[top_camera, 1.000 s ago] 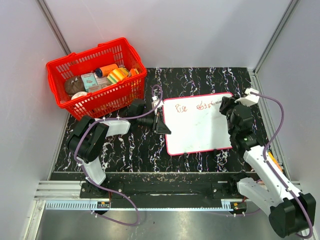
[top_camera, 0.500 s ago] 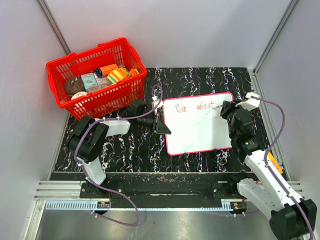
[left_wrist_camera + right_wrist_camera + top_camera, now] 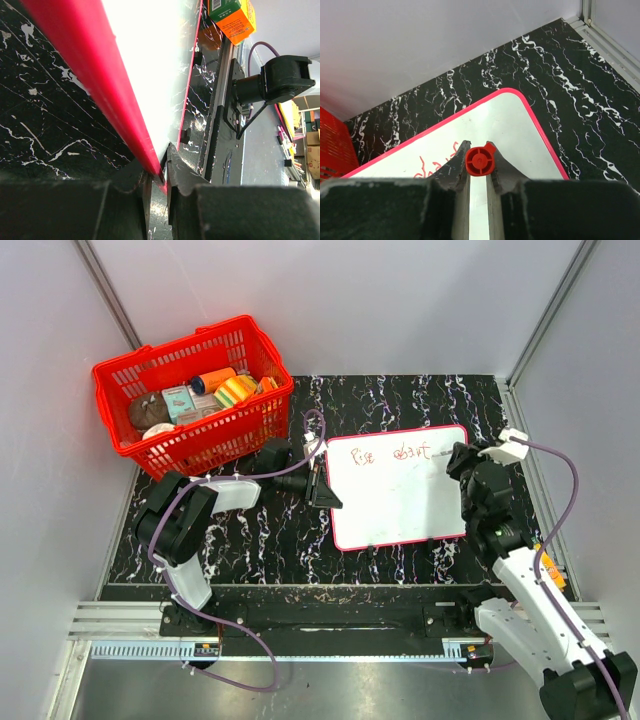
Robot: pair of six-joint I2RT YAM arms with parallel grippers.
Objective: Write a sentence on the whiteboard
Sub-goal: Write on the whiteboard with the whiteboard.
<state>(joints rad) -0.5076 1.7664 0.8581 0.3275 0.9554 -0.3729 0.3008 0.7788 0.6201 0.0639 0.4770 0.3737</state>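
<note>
Whiteboard [image 3: 395, 490] is propped up at a slant on the black marbled table [image 3: 400, 400], just right of the red basket [image 3: 215, 440]. The overhead cam shows the sentence [image 3: 390, 453], a couple of red scribbled words running away from the basket, and the left wrist cam misses that completely. What that one does show is the left gripper [image 3: 159, 172] nearly closed, pinching the board's pink edge on the basket side. The right wrist cam has the right gripper [image 3: 478, 150] clamped tight on a red marker [image 3: 479, 161], over the side of the board away from the basket.
</note>
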